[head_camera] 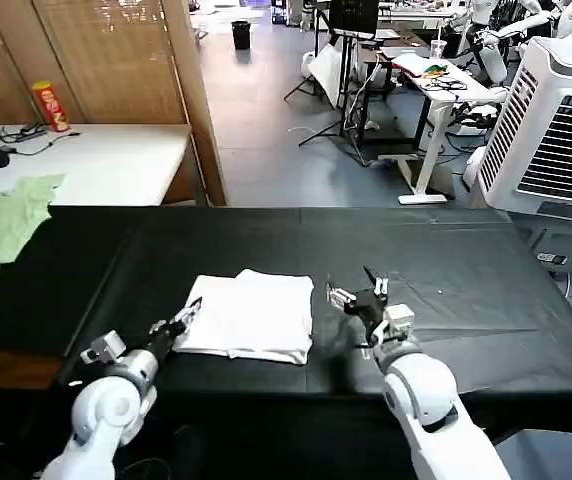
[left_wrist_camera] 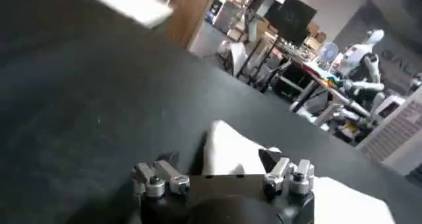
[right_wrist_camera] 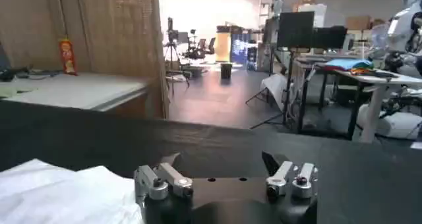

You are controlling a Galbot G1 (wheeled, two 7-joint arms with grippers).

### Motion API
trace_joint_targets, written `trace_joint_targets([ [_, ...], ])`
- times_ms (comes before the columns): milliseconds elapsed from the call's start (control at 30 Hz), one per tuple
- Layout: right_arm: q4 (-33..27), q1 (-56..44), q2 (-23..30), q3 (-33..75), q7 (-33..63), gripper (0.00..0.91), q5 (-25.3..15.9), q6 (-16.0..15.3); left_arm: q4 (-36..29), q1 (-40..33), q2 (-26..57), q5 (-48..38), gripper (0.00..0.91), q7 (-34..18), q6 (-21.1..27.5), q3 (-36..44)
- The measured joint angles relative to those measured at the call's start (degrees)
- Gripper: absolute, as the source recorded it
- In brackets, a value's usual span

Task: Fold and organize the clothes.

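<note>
From the head view, the white T-shirt [head_camera: 251,315] lies folded into a compact rectangle on the black table [head_camera: 486,300], a little toward the front edge and near the middle of its width. Its long axis runs across the table, side to side. It sits between the two arms. The left gripper [head_camera: 188,316] is at the shirt's left edge, its fingers partly open and reaching just over the cloth, so it is the nearer one. The right gripper [head_camera: 358,290] stands just beside the shirt's right edge, apart from it, fingers spread and holding nothing. The fold looks tidy, with soft layered edges along the front and no print showing. A pale green garment [head_camera: 1,225] hangs over the table's far left corner, well apart.

In the left wrist view, the left gripper [left_wrist_camera: 221,161] has its fingers only partly open, and the T-shirt [left_wrist_camera: 231,154] lies straight ahead between them, a raised corner of white cloth close to the tips.

In the right wrist view, the right gripper [right_wrist_camera: 225,161] is spread and empty over bare black tabletop, and the T-shirt [right_wrist_camera: 66,192] lies off to the side of one finger, rumpled softly on top.
</note>
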Motion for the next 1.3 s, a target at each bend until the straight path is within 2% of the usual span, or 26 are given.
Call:
trace_joint_targets([
  [33, 0.1, -0.2, 0.0, 0.2, 0.0, 0.878, 0.0, 0.0, 0.2, -0.1, 0.0, -0.6, 0.0, 0.0, 0.2, -0.1],
  [333, 0.5, -1.1, 0.5, 1.1, 0.0, 0.878, 0.0, 0.2, -0.5, -0.2, 0.4, -1.6, 0.0, -0.5, 1.0, -0.8],
  [633, 1.4, -2.8, 0.4, 3.0, 0.4, 0.878, -0.3, 0.0, -3.3, -0.2, 4.5, 12.6, 0.0, -0.2, 2.7, -2.4],
  [1067, 1.7, -3.7, 1.0, 3.7, 0.5, 0.878, -1.6, -0.1, -5.4, 2.4, 24.4, 24.9, 0.0, 2.4, 0.7, -12.5],
  [1300, 1.7, -4.3, 1.7, 3.1, 0.4, 0.878, -2.2, -0.1, -12.3, 2.9, 25.8, 35.3, 0.0, 0.4, 1.1, -11.6],
])
